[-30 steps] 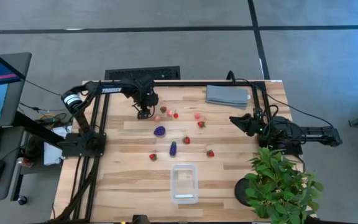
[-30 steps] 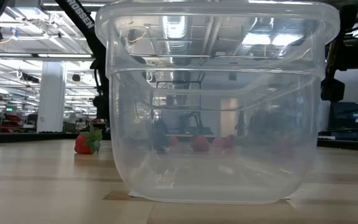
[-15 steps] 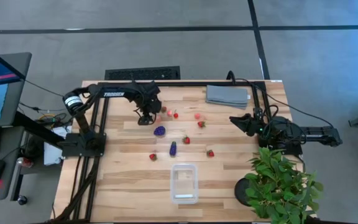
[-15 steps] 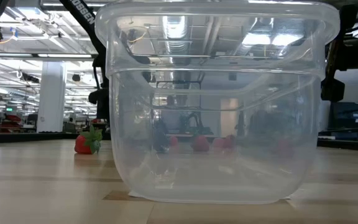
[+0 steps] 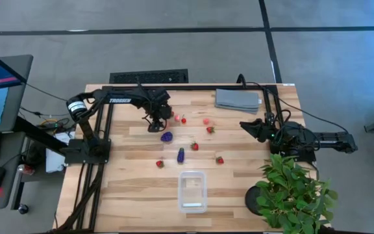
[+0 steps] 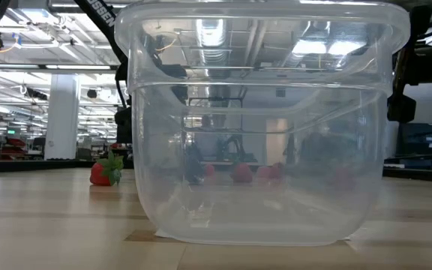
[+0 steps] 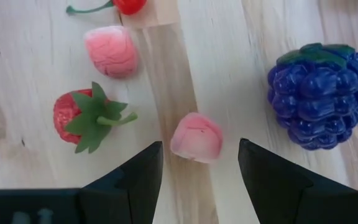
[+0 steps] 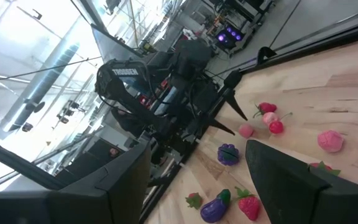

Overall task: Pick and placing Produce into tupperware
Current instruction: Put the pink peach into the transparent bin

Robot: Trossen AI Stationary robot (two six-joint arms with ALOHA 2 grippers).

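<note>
Near the table's front edge, at its middle, sits the clear tupperware (image 5: 192, 191), upright, nothing inside it visible from above. Produce lies well apart from it, scattered farther back: elongated purple piece (image 5: 180, 155), three red strawberries (image 5: 160, 164) (image 5: 194, 146) (image 5: 219, 160) around it, roundish purple berry (image 5: 167, 136) behind those.

Back cluster: pink pieces and a cherry (image 5: 183, 119) close together. Left gripper (image 5: 152, 126) hangs over this cluster, fingers spread, not holding anything. Wrist view shows a small pink piece (image 7: 196, 137) on the wood between the two fingers (image 7: 135, 177), a strawberry (image 7: 82, 116) to one side, the purple berry to the other, another pink piece (image 7: 110, 51) beyond.

Right gripper (image 5: 249, 125) waits at the table's right edge, fingers wide, empty. Folded grey cloth (image 5: 237, 99) at back right; potted plant (image 5: 293, 188) at front right.
</note>
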